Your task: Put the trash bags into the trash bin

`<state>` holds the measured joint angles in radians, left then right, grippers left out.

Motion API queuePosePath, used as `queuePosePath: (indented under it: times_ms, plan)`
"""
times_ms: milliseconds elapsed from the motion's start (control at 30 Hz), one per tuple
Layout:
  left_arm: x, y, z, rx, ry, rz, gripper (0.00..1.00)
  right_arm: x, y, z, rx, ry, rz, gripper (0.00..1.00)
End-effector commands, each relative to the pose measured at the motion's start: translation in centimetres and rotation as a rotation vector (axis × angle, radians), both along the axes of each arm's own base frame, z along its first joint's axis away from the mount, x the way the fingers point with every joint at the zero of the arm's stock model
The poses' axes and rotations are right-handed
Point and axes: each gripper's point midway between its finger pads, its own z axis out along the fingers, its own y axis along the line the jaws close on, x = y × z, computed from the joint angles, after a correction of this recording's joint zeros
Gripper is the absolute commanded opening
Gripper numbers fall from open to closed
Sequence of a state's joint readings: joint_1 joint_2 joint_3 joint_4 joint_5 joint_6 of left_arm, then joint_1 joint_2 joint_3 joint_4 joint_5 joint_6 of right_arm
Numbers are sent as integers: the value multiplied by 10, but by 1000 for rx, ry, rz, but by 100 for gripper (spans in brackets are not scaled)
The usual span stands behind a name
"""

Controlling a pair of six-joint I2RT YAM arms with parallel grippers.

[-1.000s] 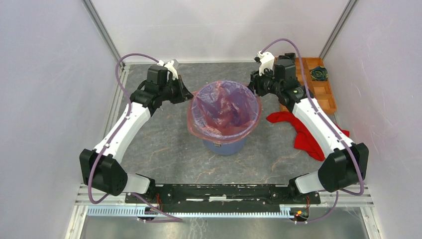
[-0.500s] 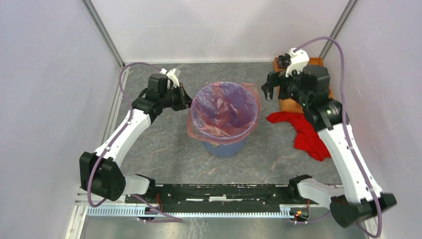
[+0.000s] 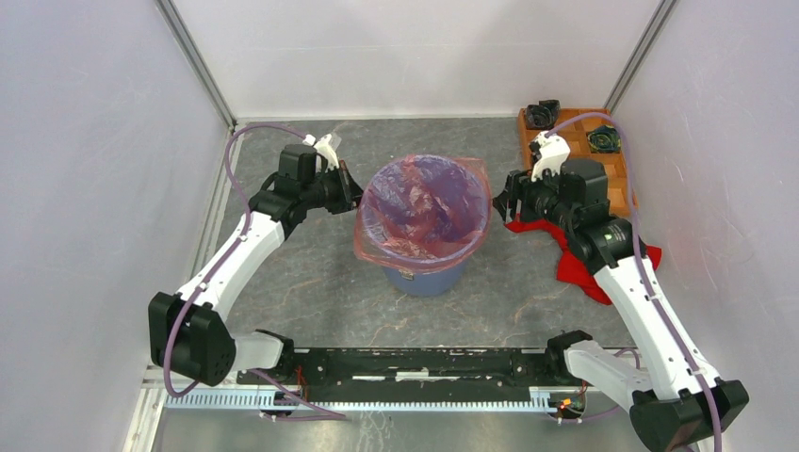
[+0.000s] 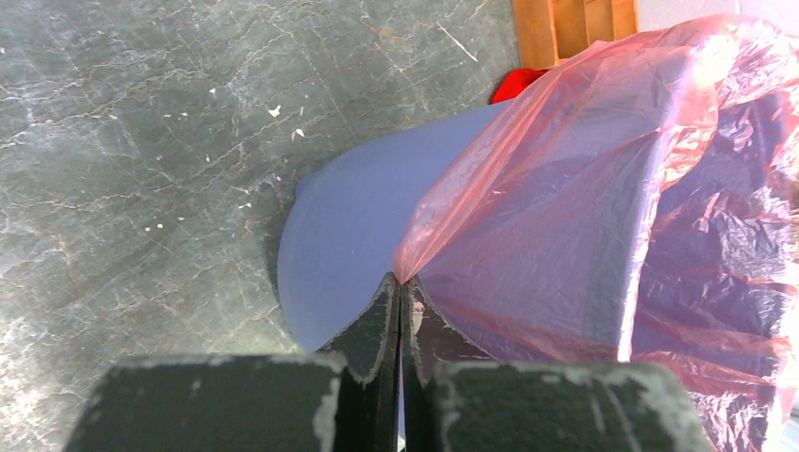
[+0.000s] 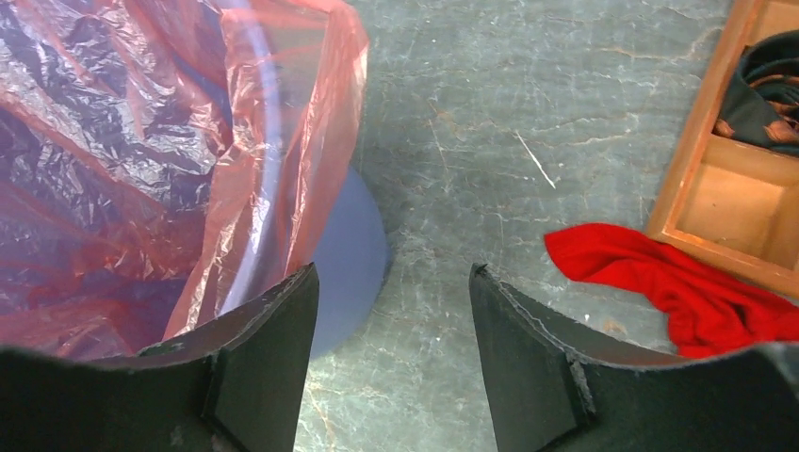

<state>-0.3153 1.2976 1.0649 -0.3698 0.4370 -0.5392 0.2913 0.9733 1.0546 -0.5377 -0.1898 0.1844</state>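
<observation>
Standing in the middle of the top view, the blue bucket [image 3: 426,276] is seen on the grey table [image 3: 311,282]. The thin pink bag [image 3: 426,209] is spread open inside the bucket, and its edge is hung out over the rim. On the left side of the bucket, a bit of the bag's edge is pinched by the left gripper [image 4: 399,282]. Its two black fingers are pressed tight together on the film, and the film is pulled into a point there. On the right side of the bucket, the right gripper [image 5: 391,282] is held with its fingers spread apart. Nothing is held between them; only bare table is seen in the gap. The finger at the left of the right wrist view is just beside the hanging edge of the bag. A red cloth [image 3: 573,268] is laid on the table at the right of the frame, partly hidden under the right arm. An orange tray [image 3: 617,169] is placed in the upper right corner.
</observation>
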Motion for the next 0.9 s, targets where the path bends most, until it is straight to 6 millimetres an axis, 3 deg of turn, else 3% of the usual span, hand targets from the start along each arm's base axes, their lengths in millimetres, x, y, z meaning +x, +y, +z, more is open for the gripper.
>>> queuePosePath:
  times_ms: [0,167,267,367,867]
  plan:
    - [0,-7,18,-76,-22,-3,3,5,13,20,76,-82,46,66]
    - [0,-3,17,-63,-22,20,2,5,-1,20,16,-75,-5,64]
    - [-1,-1,19,-51,-26,24,2,-2,-14,42,-8,-124,-53,64]
    - [-1,0,19,-49,-27,31,2,-8,-8,53,28,-160,-19,65]
    - [-2,-1,16,-62,-17,29,2,-3,14,18,83,-91,71,62]
